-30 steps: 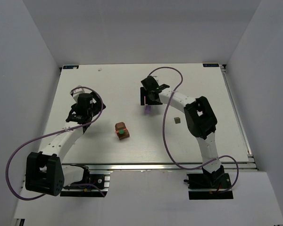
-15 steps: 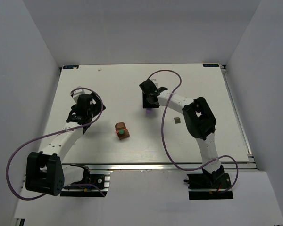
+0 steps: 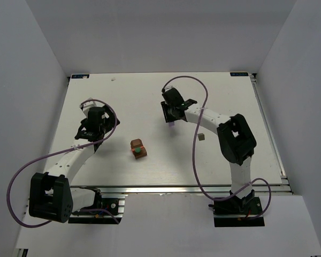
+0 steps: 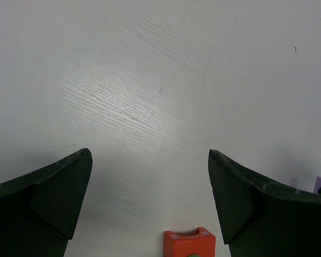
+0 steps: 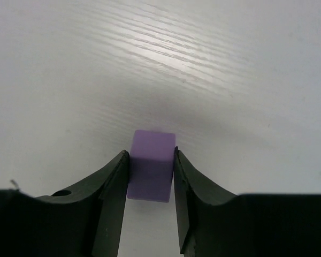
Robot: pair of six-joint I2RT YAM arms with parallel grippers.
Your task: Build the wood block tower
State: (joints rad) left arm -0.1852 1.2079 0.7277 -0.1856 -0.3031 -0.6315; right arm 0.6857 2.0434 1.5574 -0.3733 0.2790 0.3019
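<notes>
My right gripper (image 5: 151, 156) is shut on a lilac block (image 5: 151, 165), one finger pressed on each side of it. From above, this gripper (image 3: 173, 118) is right of the table's middle toward the back, with the lilac block (image 3: 172, 125) at its tips. A small cluster of brown blocks (image 3: 138, 149) with a green piece (image 3: 136, 151) stands mid-table. Its red-orange block (image 4: 189, 243) shows at the bottom of the left wrist view. My left gripper (image 4: 150, 155) hangs open and empty, left of the cluster (image 3: 99, 128).
A lone dark grey-brown block (image 3: 201, 137) lies on the white table (image 3: 123, 101) right of the cluster, close to my right forearm. Purple cables loop over both arms. White walls close in the table on three sides.
My right gripper has closed onto the lilac block, and its arm has swung a little to the right. The left arm has stayed still.
</notes>
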